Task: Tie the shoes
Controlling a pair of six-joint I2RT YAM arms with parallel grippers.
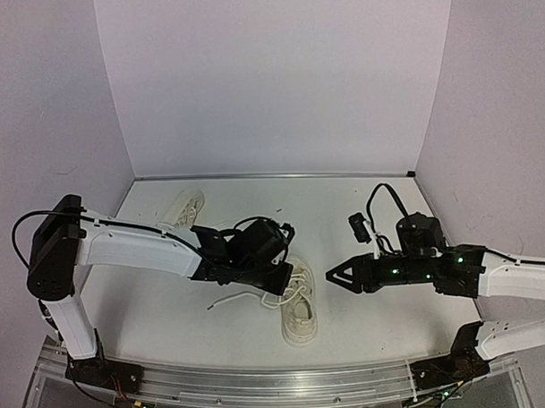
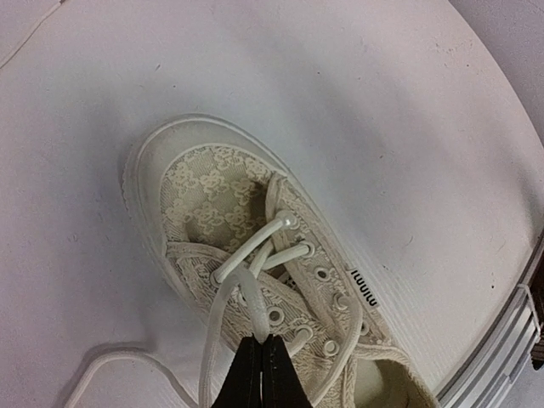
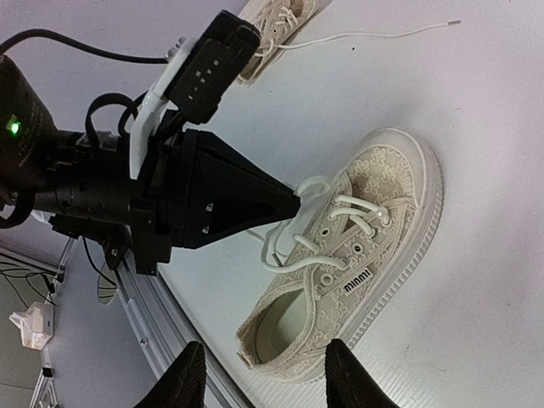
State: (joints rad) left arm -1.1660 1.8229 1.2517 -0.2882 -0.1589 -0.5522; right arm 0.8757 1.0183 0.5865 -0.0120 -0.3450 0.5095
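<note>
One cream shoe [image 1: 299, 312] lies on the table near the front middle, toe pointing away from the arms. My left gripper [image 1: 288, 277] hovers over its lacing, shut on a strand of its white lace [image 2: 247, 299]; the closed black tips [image 2: 260, 342] pinch the lace just above the eyelets. The rest of that lace trails to the left [image 1: 235, 299]. My right gripper [image 1: 334, 276] is just right of this shoe [image 3: 357, 255], apart from it, its fingers [image 3: 189, 378] spread with nothing held. The other shoe [image 1: 183, 207] lies at the back left.
The second shoe's loose lace [image 3: 382, 36] runs across the table at the back. A metal rail [image 1: 279, 383] borders the table's near edge, close to the shoe's heel. White walls [image 1: 277, 78] close in the back and sides.
</note>
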